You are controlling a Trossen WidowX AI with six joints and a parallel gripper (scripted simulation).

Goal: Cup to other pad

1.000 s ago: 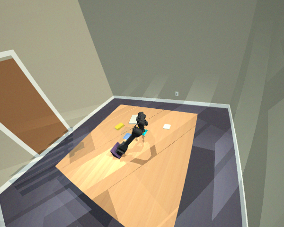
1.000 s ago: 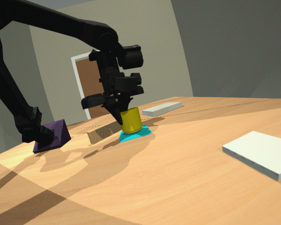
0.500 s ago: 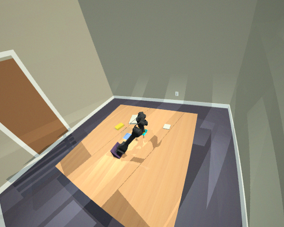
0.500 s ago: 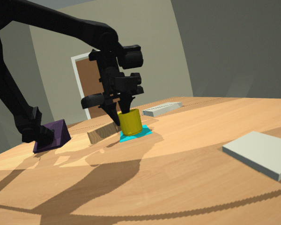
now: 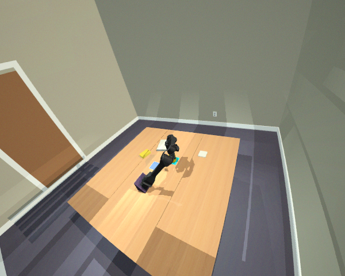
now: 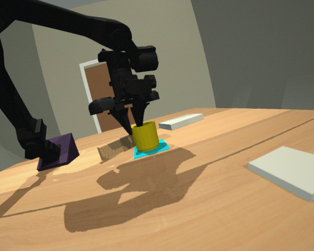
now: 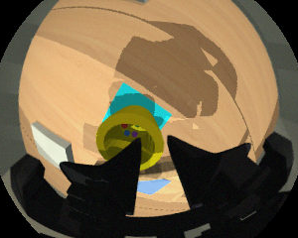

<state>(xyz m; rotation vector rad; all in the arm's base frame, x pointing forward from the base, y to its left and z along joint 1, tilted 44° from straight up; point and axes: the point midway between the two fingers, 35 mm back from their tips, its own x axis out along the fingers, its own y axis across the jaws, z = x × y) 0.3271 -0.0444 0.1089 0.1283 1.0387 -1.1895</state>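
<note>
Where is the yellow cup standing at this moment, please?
In the exterior view, the yellow cup stands upright on the cyan pad, left of centre, under the open gripper.

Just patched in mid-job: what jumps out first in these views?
The yellow cup stands upright on the cyan pad near mid-table, marbles visible inside. The black gripper hangs right over its rim, fingers parted, straddling one wall. A big arm shadow sprawls across the wooden table.

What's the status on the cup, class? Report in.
Tool open, fingers straddling the rim, holding nothing. Yellow cup upright on cyan pad, marbles inside. Nothing in the way.
</note>
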